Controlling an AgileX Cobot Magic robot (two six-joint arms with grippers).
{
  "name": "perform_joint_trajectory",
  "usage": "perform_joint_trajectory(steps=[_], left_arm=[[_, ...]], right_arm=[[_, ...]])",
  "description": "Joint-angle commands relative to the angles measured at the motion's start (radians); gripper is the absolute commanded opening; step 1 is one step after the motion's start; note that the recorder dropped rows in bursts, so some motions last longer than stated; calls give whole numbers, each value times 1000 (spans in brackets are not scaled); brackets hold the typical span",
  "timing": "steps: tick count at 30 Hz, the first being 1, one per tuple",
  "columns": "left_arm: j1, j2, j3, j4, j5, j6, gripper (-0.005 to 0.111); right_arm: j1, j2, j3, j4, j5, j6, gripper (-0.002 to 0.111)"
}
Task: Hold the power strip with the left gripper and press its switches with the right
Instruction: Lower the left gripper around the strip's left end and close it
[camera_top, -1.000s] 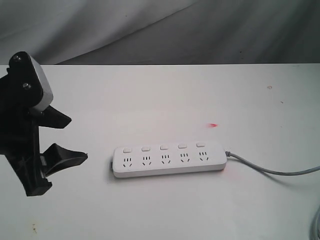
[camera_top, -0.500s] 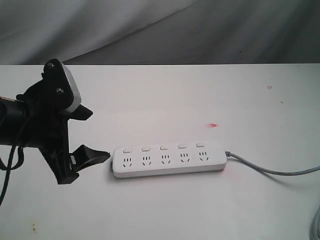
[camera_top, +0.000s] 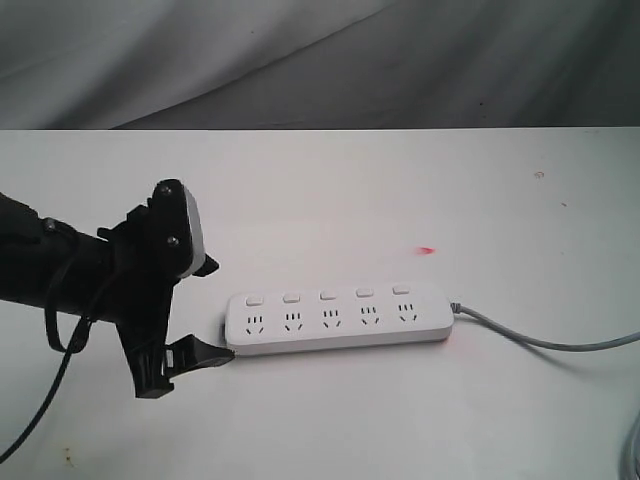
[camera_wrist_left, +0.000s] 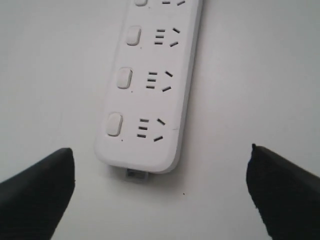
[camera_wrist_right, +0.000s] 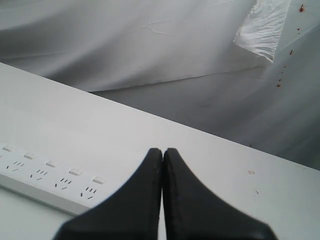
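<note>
The white power strip (camera_top: 335, 320) lies flat on the white table, its grey cord (camera_top: 540, 340) running off to the right. Its five switches (camera_top: 327, 295) sit in a row above the sockets. My left gripper (camera_top: 212, 310) is open at the strip's left end, one finger above that end and one below, not touching it. In the left wrist view the strip's rounded end (camera_wrist_left: 142, 155) sits between the wide-apart fingertips (camera_wrist_left: 60, 165). My right gripper (camera_wrist_right: 163, 150) is shut on nothing, held above the table to the right of the strip (camera_wrist_right: 45, 182), and is outside the exterior view.
A small red spot (camera_top: 428, 250) marks the table behind the strip. Grey cloth (camera_top: 320, 60) hangs behind the table's far edge. Another grey cord (camera_top: 630, 450) shows at the bottom right corner. A black cable (camera_top: 50, 400) loops under the left arm.
My left gripper has moved right and down from the table's left side to the strip's left end, staying open. The strip has not moved.
</note>
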Motion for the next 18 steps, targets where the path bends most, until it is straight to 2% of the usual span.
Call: perform_joint_trajectory(steps=[1, 6, 18], left_arm=[[1, 48, -9, -145, -2, 173, 87], [1, 91, -9, -218, -28, 195, 87], [1, 173, -113, -214, -41, 195, 87]], right_arm=[[3, -5, 4, 0, 0, 4, 0], [3, -5, 4, 0, 0, 4, 0], [3, -5, 4, 0, 0, 4, 0]])
